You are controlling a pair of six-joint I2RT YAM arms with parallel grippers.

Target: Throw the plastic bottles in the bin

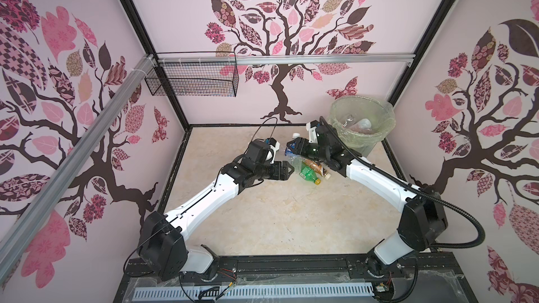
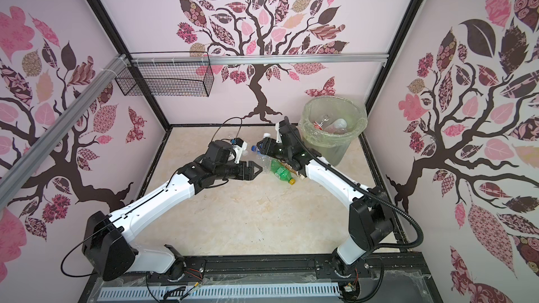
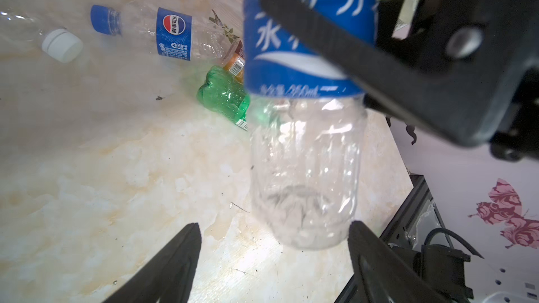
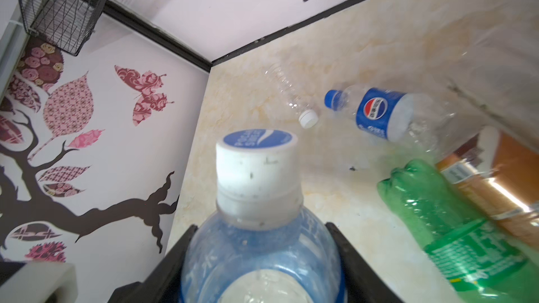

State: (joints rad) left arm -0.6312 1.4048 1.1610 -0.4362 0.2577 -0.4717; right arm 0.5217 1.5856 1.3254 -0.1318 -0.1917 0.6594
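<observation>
- My right end effector [image 4: 261, 228] is clamped across the label of a clear, blue-labelled bottle [image 3: 277, 62] with a white cap. It holds the bottle in the air between the two arms, above the tabletop [image 3: 116, 155].
- My left end effector [image 3: 274, 227] stands open. Its fingers sit either side of the bottle's clear base, apparently without touching it.
- I judge this to be a hand-over: the bottle now hangs from the right arm alone, and the carry to the bin has begun.
- The bin [image 1: 382, 129], a round basket lined with a greenish bag, stands in the far right corner just behind the right arm. A few bottles [image 2: 335, 125] already lie inside it.
- On the tabletop lie a Pepsi bottle [image 3: 173, 34], a green bottle [image 3: 223, 94], a brown-labelled bottle [image 3: 234, 65] against the green one, and a clear bottle with a white cap [image 3: 61, 45] nearby.
- Next, I would draw the left arm back clear of the base. Meanwhile I would keep swinging the right arm round until the bottle hangs over the bin's mouth, and only then let go. The long body must clear the rim.
</observation>
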